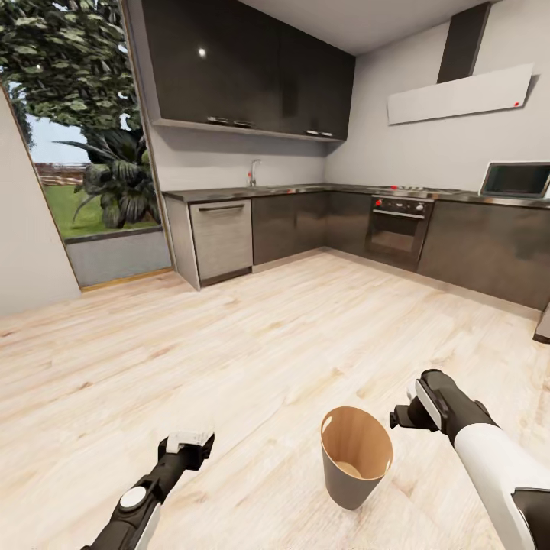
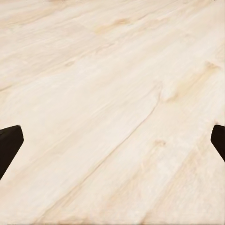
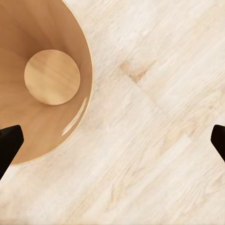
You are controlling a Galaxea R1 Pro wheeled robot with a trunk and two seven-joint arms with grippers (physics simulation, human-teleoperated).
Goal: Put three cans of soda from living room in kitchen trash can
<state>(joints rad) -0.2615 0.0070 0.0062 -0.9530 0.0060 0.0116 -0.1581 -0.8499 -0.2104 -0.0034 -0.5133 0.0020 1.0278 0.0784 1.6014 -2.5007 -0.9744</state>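
Observation:
I am in the kitchen. The copper-brown trash can (image 1: 355, 458) stands upright on the pale wood floor just in front of me. My right gripper (image 1: 409, 409) hovers open beside its rim, on the right, holding nothing. In the right wrist view the trash can (image 3: 28, 122) is seen from above with a bare round bottom, and the right gripper (image 3: 112, 143) sits off to the side of its rim, over the floor. My left gripper (image 1: 191, 441) hangs open over bare floor to the can's left; its fingertips (image 2: 9, 145) are spread wide. The soda cans are out of view.
Grey lower cabinets (image 1: 290, 225) with a counter, a sink tap (image 1: 253, 172), a dishwasher (image 1: 221, 237) and an oven (image 1: 397, 229) line the far walls. A microwave (image 1: 516, 181) sits at the right. A tall garden opening (image 1: 84, 153) is at the left. Wide wood floor (image 1: 252, 336) lies between.

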